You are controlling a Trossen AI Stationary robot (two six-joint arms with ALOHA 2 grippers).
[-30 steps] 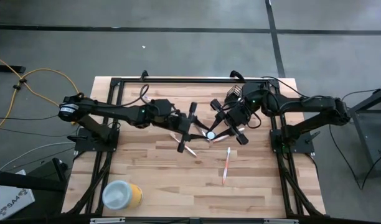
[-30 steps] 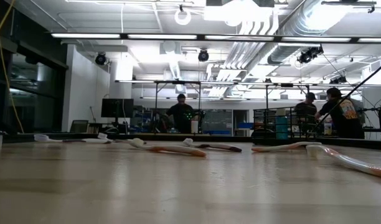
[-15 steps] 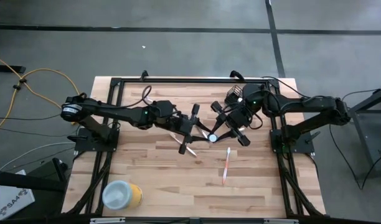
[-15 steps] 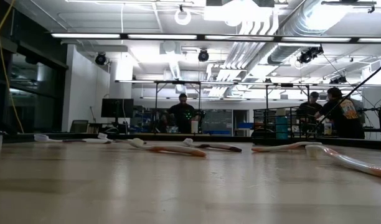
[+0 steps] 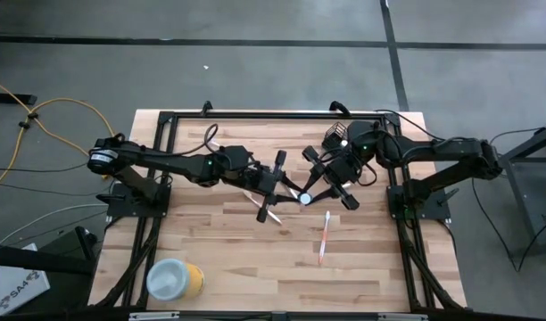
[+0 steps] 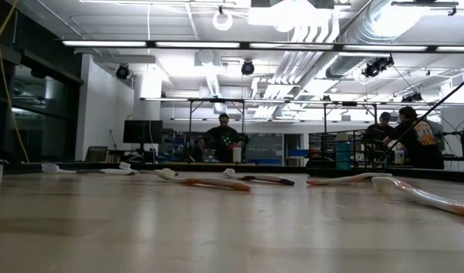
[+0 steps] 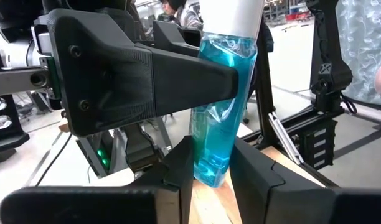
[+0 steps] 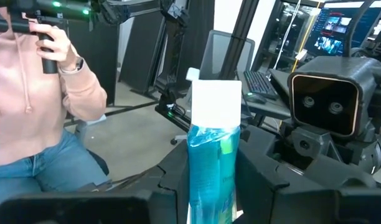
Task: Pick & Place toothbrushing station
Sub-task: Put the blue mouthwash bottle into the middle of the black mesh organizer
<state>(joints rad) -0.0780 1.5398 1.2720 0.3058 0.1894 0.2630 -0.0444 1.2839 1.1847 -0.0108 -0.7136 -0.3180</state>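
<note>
A blue tube (image 5: 302,196) with a white cap stands upright in the air over the table's middle, between both grippers. My left gripper (image 7: 210,177) comes from the table's left and is shut on its lower end. My right gripper (image 8: 210,186) comes from the right and is shut on its body. Pale toothbrushes (image 5: 325,236) (image 5: 268,211) lie flat on the wood; the low view shows several of them (image 6: 205,181) lying there too. A black mesh holder (image 5: 336,136) stands at the far right, behind the right arm. My left gripper pinches the tube's lower, flattened end (image 7: 210,168) between its two fingers, which come level from the table's left. The tube stands upright, cap up, clear of the table. My right gripper pinches the blue body below the white cap (image 8: 209,155) between its two fingers, level from the table's right. In the left wrist view one of my right gripper's fingers (image 7: 178,81) lies against the tube's upper part.
A yellow cylinder with a white top (image 5: 175,279) lies near the front left corner. Black frame rails (image 5: 273,115) run along the far edge and both sides of the table. People stand in the room beyond, one close by in a pink top (image 8: 35,93).
</note>
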